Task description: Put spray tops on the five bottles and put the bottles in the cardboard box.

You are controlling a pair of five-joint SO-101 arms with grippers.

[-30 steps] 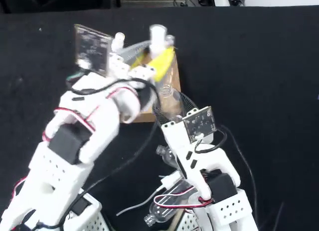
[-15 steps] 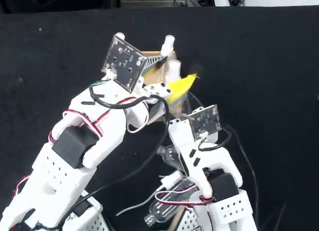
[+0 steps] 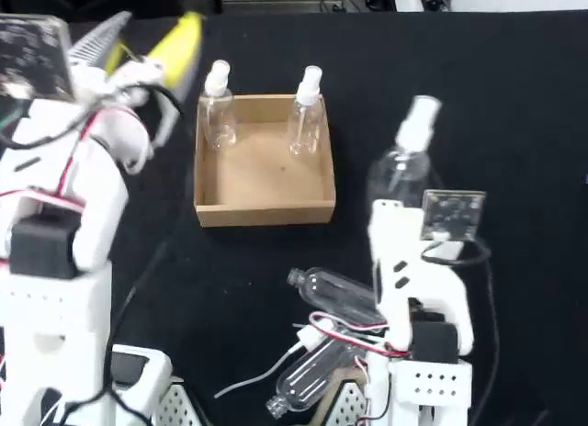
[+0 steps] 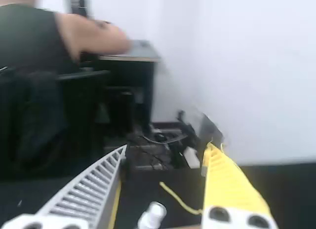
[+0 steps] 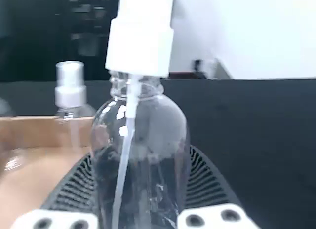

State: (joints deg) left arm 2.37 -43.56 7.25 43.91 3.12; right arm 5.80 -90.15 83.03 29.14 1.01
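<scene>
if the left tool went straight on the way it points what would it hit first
Looks free: the open left tool points over the far edge of the table, above a spray top; depth unclear.

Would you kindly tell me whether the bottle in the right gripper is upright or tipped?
Upright: the bottle stands in the right gripper, spray top straight above its neck.

The left arm (image 3: 55, 215) and right arm (image 3: 418, 288) are printed white, with black servos (image 3: 41, 247) set in. Red and black cables (image 3: 344, 325) are looped beside the servos. The left gripper (image 4: 165, 155) is finished yellow and grey, the right gripper (image 5: 138, 184) black.
</scene>
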